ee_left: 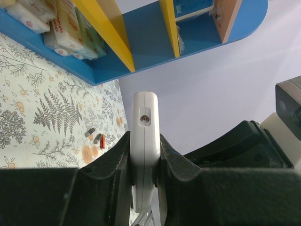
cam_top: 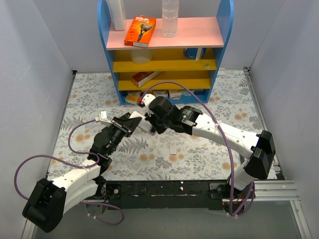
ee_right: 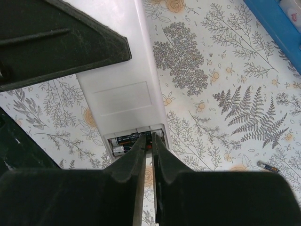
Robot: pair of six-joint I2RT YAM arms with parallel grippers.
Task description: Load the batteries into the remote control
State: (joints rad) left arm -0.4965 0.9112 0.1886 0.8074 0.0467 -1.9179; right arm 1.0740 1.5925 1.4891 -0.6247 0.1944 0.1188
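Note:
The white remote control (ee_right: 120, 89) is held above the mat, plain back up, with its battery compartment (ee_right: 134, 140) open at the near end. Two dark batteries (ee_right: 123, 141) lie inside it. My left gripper (ee_left: 144, 136) is shut on the remote's front and back faces. My right gripper (ee_right: 151, 137) has its jaws almost together, tips pressed into the compartment over a battery's red end. Loose batteries (ee_left: 96, 136) lie on the mat, and one more shows in the right wrist view (ee_right: 268, 165). From above, both grippers (cam_top: 130, 123) (cam_top: 151, 122) meet at the remote (cam_top: 143, 128).
A blue and yellow shelf unit (cam_top: 164, 74) stands at the back, with an orange razor box (cam_top: 140, 31) and a clear bottle (cam_top: 169, 20) on top. A small white piece (cam_top: 172, 149) lies on the floral mat (cam_top: 199, 154). Purple cables loop around both arms.

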